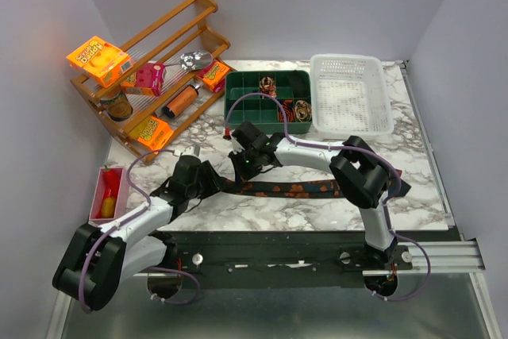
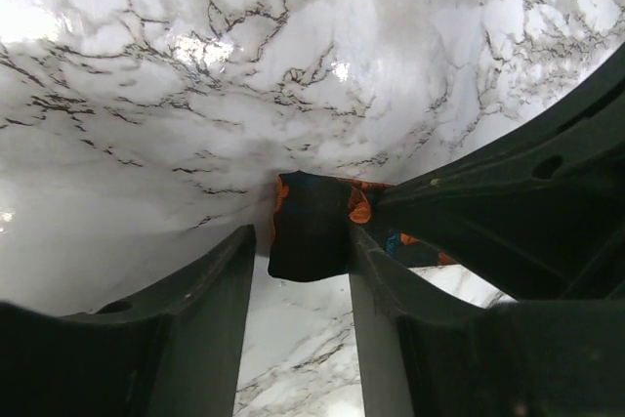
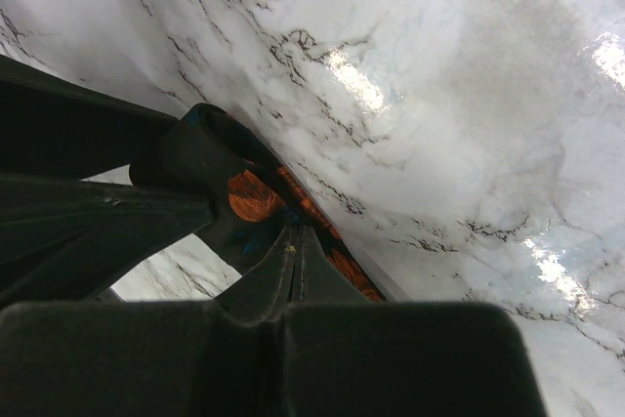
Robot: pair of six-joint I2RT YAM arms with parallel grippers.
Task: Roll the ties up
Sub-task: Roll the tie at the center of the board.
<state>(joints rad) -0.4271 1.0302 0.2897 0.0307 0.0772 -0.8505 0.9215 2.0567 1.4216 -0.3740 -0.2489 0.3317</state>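
One tie [image 1: 294, 190], dark with orange-red blotches, lies flat and lengthwise across the near part of the marble table. My left gripper [image 1: 213, 182] is at its left end. In the left wrist view that gripper [image 2: 301, 241] is open and the tie's folded end [image 2: 311, 227] sits at its fingertips, against the right finger [image 2: 381, 290]. My right gripper [image 1: 242, 166] is just beside it. In the right wrist view this gripper [image 3: 293, 236] is shut, pinching the tie's fabric [image 3: 256, 194], which curls up there. Rolled ties [image 1: 267, 83] [image 1: 302, 108] sit in the green tray [image 1: 266, 127].
A white basket [image 1: 349, 93] stands to the right of the green tray. A wooden rack [image 1: 151, 77] with orange snack packets [image 1: 99, 59] and other items fills the back left. A red bin [image 1: 109, 192] is at the left edge.
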